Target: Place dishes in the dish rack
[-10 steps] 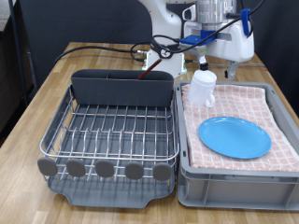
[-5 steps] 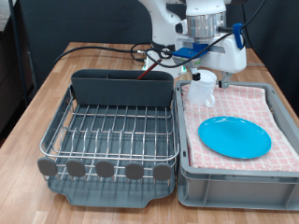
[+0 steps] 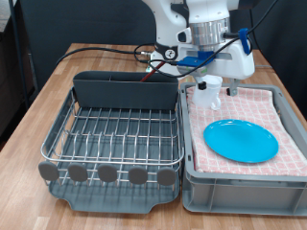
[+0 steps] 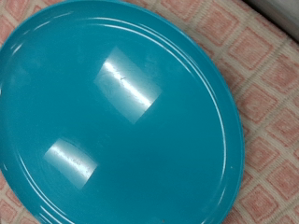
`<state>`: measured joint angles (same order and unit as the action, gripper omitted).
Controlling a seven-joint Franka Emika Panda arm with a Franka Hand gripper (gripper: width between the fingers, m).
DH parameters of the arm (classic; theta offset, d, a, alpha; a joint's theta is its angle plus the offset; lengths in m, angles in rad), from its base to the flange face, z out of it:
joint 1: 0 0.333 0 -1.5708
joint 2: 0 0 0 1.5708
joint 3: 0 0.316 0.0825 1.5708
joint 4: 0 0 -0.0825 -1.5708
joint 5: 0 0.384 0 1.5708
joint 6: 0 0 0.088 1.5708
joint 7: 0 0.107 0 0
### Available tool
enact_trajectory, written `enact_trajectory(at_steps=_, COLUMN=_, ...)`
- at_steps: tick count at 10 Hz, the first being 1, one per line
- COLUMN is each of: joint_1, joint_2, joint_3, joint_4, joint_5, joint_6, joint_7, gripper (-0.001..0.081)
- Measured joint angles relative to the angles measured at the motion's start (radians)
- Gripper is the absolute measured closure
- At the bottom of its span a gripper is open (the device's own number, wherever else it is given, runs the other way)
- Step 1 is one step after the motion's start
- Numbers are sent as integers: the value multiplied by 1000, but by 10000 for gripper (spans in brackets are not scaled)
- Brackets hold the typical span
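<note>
A round blue plate [image 3: 241, 141] lies flat on the pink checked cloth in the grey crate [image 3: 240, 184] on the exterior view's right. It fills the wrist view [image 4: 121, 121]. A white mug [image 3: 207, 96] stands at the crate's far left corner. My gripper [image 3: 219, 84] hangs over the crate's far part, beside and above the mug. It looks open and holds nothing. The silver wire dish rack [image 3: 120, 134] with its dark grey caddy [image 3: 125, 89] is at the left, with no dishes on its wires. The spoon does not show clearly.
The rack and the crate stand side by side on a wooden table [image 3: 38, 105]. Cables [image 3: 106, 53] and the robot's base [image 3: 168, 57] lie behind the rack. The gripper's fingers do not show in the wrist view.
The arm has come down and shifted a little to the exterior view's left over the far part of the crate, closer to the mug. The plate, mug and rack have not moved.
</note>
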<state>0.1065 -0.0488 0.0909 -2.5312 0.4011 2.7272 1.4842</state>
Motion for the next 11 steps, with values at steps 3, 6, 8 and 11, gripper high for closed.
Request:
enact_trajectory(at_steps=3, joint_1=9, joint_2=65, joint_3=15, joint_4=15, joint_5=228, joint_6=82, joint_7=-246, gripper=4)
enact_trajectory(at_steps=6, joint_1=9, joint_2=116, joint_3=32, joint_4=29, joint_5=342, joint_6=120, joint_7=-361, gripper=4)
enact_trajectory(at_steps=8, joint_1=9, joint_2=136, joint_3=36, joint_4=37, joint_5=357, joint_6=121, joint_7=-378, gripper=4)
enact_trajectory(at_steps=11, joint_1=5, joint_2=164, joint_3=53, joint_4=42, joint_5=449, joint_6=143, joint_7=-475, gripper=4)
